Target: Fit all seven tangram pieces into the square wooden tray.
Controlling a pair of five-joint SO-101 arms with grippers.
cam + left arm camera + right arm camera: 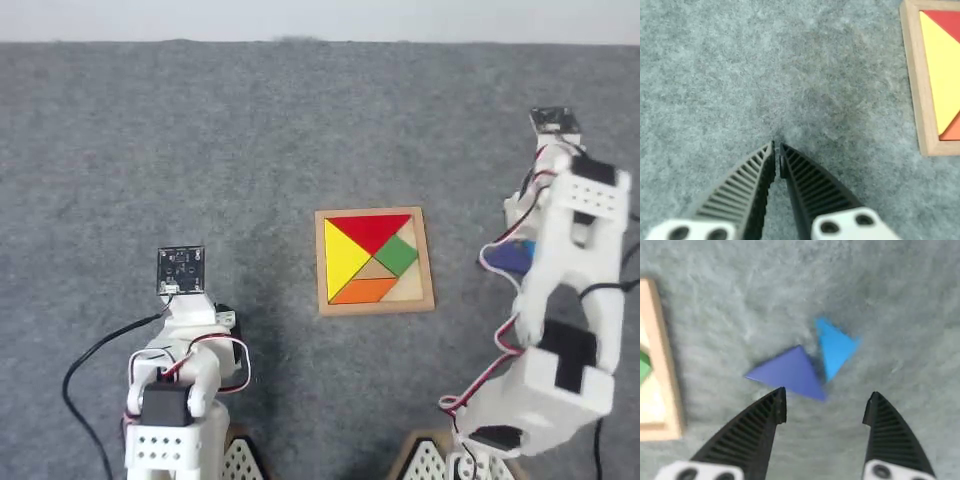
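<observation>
The wooden tray (321,262) lies mid-table, holding red, yellow, green and orange pieces. Off to its side the right gripper (827,393) hangs, jaws wide apart, above a dark blue triangle (790,373) and a light blue triangle (836,347) lying just beside each other on the grey mat (200,140). The left gripper (777,145) has its jaws together over the mat.

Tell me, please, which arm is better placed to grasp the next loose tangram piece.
Likely right: the right pincer hangs open over the dark blue triangle and light blue triangle lying outside the square wooden tray; the left pincer is shut over grey carpet.
</observation>
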